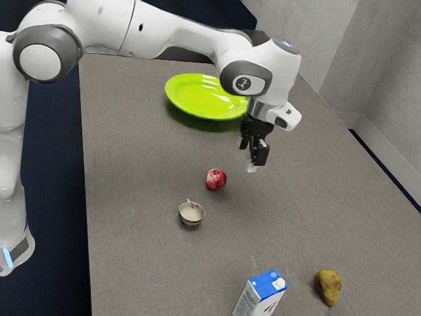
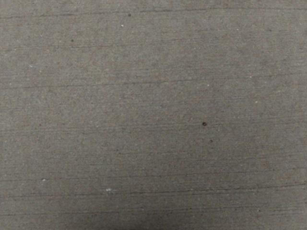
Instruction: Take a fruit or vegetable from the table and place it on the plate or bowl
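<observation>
The gripper (image 1: 256, 153) hangs empty, jaws apart, over bare table (image 1: 131, 164). The red fruit (image 1: 216, 179) lies near, toward the exterior view's left. Centre above it and descend straight. The green plate (image 1: 197, 95) waits farther back.

The arm (image 1: 177, 29) is being stretched in from the exterior view's upper left toward its right, the wrist (image 1: 260, 76) being bent and the pincer (image 1: 258, 160) being pointed straight downward.
</observation>
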{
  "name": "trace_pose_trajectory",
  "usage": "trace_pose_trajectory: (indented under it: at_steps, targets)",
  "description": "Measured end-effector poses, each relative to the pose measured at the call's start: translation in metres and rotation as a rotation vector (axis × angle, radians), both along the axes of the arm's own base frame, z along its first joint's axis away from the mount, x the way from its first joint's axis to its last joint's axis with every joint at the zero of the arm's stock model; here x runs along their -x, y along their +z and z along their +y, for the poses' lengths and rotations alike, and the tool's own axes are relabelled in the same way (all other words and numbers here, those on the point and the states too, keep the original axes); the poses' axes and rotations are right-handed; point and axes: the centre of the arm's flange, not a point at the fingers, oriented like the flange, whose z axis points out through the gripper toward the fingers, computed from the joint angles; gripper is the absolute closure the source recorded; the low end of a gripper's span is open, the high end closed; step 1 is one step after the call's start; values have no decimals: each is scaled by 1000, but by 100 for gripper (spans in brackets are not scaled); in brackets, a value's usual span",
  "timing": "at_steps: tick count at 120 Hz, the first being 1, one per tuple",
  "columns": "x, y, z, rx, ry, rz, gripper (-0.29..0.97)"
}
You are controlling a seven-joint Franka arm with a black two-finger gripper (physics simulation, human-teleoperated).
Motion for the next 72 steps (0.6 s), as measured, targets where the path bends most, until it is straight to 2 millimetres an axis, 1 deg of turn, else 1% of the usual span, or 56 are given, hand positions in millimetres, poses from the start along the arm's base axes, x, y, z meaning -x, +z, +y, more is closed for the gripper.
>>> trace_pose_trajectory:
  at_steps: [8, 16, 24, 35, 43, 51, 72]
  targets:
    - [-3, 1, -3, 14, -2, -21, 0]
    - [-6, -3, -5, 23, -7, -28, 0]
    - [-6, -16, -7, 26, -13, -15, 0]
    - [0, -39, -10, 26, -21, 23, 0]
    - [2, -48, -11, 27, -25, 34, 0]
    - [2, -52, -8, 27, -25, 38, 0]
    - [3, -56, 6, 20, -16, 39, 0]
